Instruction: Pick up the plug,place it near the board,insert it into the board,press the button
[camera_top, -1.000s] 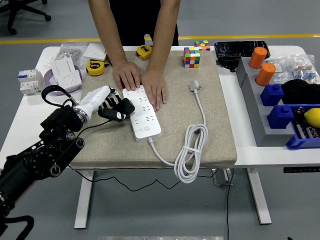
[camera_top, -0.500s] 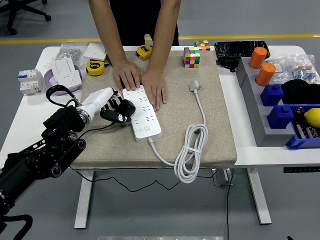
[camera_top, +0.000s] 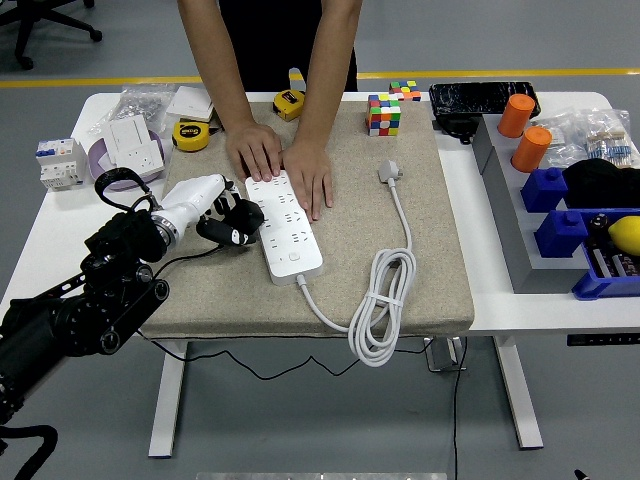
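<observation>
The left arm (camera_top: 70, 315) is black, jointed, with round silver screws and a looping black cable. Its hand (camera_top: 215, 210) has a white back and black fingers. The person (camera_top: 270, 60) wears dark clothing.

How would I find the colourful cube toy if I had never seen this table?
Look at the big beige mat covering the middle of the white table. At its far edge, right of the person's arms, stands the puzzle cube. Unlike the plain white power strip, its faces are small squares of many colours.
</observation>
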